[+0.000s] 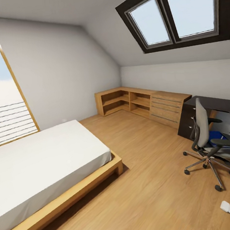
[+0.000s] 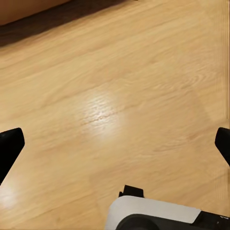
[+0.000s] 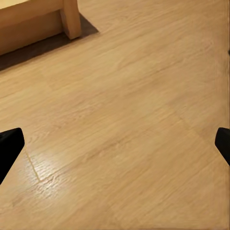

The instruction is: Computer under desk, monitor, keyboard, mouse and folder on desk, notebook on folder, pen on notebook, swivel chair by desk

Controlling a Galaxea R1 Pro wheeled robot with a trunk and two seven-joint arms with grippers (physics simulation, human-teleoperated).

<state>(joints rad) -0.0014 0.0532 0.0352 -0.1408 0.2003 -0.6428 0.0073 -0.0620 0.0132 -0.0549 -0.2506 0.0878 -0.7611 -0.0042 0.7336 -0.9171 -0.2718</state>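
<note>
Facing the desk, swivel chair with folder on seat.

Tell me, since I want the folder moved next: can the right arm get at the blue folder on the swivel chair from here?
Probably not yet. The blue folder lies on the swivel chair across open floor from the robot, and the right gripper hangs open over bare boards. The way looks free to drive closer.

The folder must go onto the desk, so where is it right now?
In the head view, at the right, the blue folder lies on the swivel chair's seat, in front of the black desk.
</note>
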